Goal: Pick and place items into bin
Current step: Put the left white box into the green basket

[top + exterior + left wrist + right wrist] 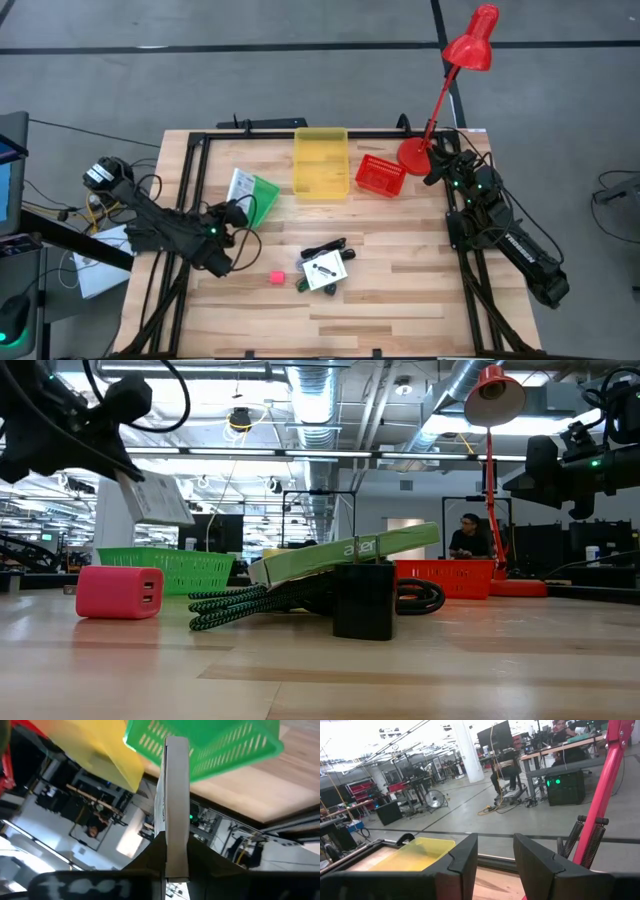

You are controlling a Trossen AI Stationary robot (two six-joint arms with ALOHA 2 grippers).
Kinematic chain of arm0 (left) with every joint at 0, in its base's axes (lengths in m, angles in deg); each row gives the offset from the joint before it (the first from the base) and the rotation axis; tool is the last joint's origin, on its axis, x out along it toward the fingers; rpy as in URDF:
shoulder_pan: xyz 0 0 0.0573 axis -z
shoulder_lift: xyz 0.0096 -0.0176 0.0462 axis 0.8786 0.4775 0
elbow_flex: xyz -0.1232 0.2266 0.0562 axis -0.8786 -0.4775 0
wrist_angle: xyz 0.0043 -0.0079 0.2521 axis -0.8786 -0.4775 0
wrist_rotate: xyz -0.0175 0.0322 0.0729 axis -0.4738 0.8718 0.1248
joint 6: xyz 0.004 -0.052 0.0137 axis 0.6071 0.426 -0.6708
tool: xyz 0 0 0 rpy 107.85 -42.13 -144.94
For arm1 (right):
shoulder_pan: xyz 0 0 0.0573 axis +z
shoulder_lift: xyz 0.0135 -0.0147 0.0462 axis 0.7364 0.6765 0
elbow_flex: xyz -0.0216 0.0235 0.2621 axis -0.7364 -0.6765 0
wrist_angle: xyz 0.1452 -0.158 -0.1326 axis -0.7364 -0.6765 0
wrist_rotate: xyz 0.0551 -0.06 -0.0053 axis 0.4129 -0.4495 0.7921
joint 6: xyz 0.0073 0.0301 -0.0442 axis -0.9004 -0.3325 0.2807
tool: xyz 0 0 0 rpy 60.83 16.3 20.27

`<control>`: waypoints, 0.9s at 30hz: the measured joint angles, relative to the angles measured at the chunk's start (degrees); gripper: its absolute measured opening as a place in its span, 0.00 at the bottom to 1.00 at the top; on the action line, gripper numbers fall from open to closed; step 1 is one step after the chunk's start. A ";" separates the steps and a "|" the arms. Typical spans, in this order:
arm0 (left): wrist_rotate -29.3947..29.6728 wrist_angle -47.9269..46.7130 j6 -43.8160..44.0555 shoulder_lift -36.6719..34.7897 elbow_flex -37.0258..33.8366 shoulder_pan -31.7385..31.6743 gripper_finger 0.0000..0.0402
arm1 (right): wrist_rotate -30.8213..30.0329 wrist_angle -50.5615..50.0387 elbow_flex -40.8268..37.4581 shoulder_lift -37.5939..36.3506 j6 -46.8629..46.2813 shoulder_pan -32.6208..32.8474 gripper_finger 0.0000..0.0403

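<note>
1. The pale wooden table [400, 290] has bare boards along its near edge; taking the yellow bin [320, 162] at the far edge as landmark, everything loose lies nearer than it.
2. Nearest, and nearer than the bin, a white packet [323, 270] with black print lies tilted, touching a black cable bundle [325, 248] on its far side; a small black cube [363, 601] stands before them in the low view.
3. Just left of that cluster sits a pink cube [276, 277], apart from it, with open boards all around.
4. Left of the bin and a little nearer, the left gripper [238, 212] is clamped on a second white packet [243, 187], held edge-on and raised clear of the boards, beside a green basket [263, 198].
5. Directly right of the bin, close but apart, stands a red basket [380, 176].
6. Further right, the red lamp [455, 75] has its base at the far right corner; the right gripper [436, 172] waits there, fingers parted and empty.
7. A black frame [200, 140] runs round the table's edges.
8. Beyond is grey floor and an open workshop with desks, where a person [464, 537] sits.
</note>
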 joint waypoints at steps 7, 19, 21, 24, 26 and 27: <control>-0.25 7.22 -9.54 0.01 -2.87 -0.01 0.07 | 0.00 -0.01 -0.01 0.00 0.00 -0.01 0.30; -0.73 10.21 -10.75 0.02 -3.66 -1.30 0.07 | -0.01 -0.01 -0.01 0.00 0.01 -0.01 0.30; -0.45 10.19 -10.73 0.02 -3.66 -1.91 0.07 | 0.00 -0.02 0.00 0.00 0.00 0.00 0.30; -0.45 10.15 -10.73 0.02 -3.66 -2.66 0.07 | -0.02 0.00 0.00 0.00 0.00 0.00 0.30; -0.45 10.12 -10.73 0.02 -3.66 -2.97 0.07 | -0.02 -0.01 -0.01 0.00 0.00 0.00 0.30; -0.45 10.12 -10.73 0.02 -3.66 -3.07 0.07 | -0.02 -0.02 0.00 0.00 0.00 0.00 0.30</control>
